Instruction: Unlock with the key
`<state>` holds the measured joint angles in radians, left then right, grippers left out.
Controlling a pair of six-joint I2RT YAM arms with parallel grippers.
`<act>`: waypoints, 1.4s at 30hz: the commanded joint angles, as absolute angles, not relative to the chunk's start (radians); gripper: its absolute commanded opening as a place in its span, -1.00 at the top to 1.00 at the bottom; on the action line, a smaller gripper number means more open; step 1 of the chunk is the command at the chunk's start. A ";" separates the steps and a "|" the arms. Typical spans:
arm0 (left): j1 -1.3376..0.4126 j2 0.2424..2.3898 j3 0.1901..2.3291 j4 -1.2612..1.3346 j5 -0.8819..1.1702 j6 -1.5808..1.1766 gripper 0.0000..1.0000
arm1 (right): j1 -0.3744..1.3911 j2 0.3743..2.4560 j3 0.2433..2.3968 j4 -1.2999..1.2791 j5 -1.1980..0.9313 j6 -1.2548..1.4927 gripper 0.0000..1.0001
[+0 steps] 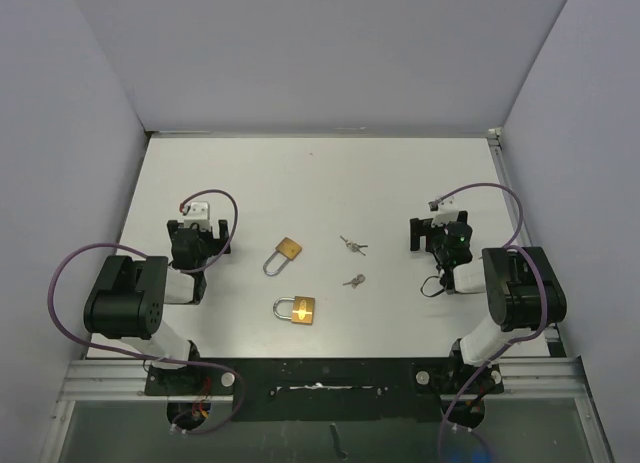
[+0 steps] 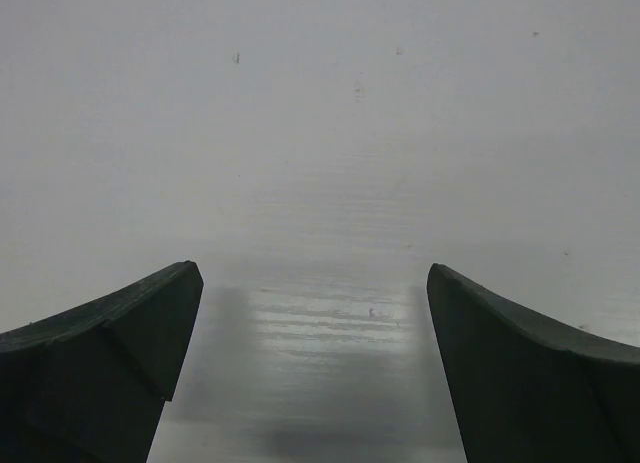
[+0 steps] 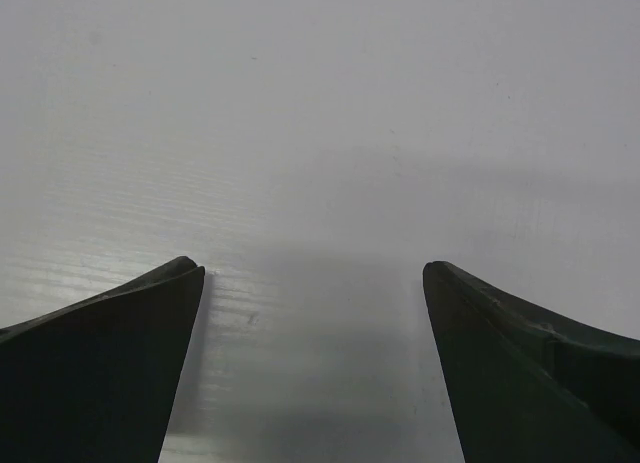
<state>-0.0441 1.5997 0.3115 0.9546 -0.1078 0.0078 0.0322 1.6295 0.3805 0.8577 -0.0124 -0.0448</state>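
Brass locks: upper brass padlock (image 1: 287,251) with steel shackle lies tilted mid-table; lower brass padlock (image 1: 300,310) sits nearer the arm bases. Both shackles look shut.
Keys: upper silver key bunch (image 1: 352,246) and lower silver key bunch (image 1: 354,280) lie just right of the locks, not touching them.
Left pincer (image 2: 312,273): jaws spread wide, empty, over bare white table (image 1: 400,173).
Right pincer (image 3: 312,268): also spread and empty, nearer the keys, so likely the key hand; the left would steady a lock.
Stage: start, with nothing grasped.
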 commanded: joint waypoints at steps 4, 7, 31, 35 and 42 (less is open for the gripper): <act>-0.038 1.605 0.343 0.993 -0.108 0.000 -0.96 | 0.026 1.626 0.397 0.900 -0.018 -0.054 -0.96; -0.038 1.606 0.344 0.993 -0.108 0.000 -0.95 | 0.026 1.625 0.397 0.900 -0.019 -0.054 -0.95; -0.018 1.606 0.351 0.978 -0.073 -0.008 -0.96 | 0.026 1.626 0.400 0.899 -0.020 -0.055 -0.96; -0.020 1.604 0.348 0.981 -0.079 -0.005 -0.95 | 0.037 1.614 0.390 0.910 0.071 -0.042 -0.95; -0.104 1.474 0.498 0.642 -0.227 0.039 -0.95 | 0.161 1.380 0.493 0.555 0.361 0.031 -0.96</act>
<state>-0.0452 1.5749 0.3588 0.8310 -0.1287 0.0086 0.0753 1.5234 0.3889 0.7250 0.1516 -0.0338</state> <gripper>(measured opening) 0.977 0.979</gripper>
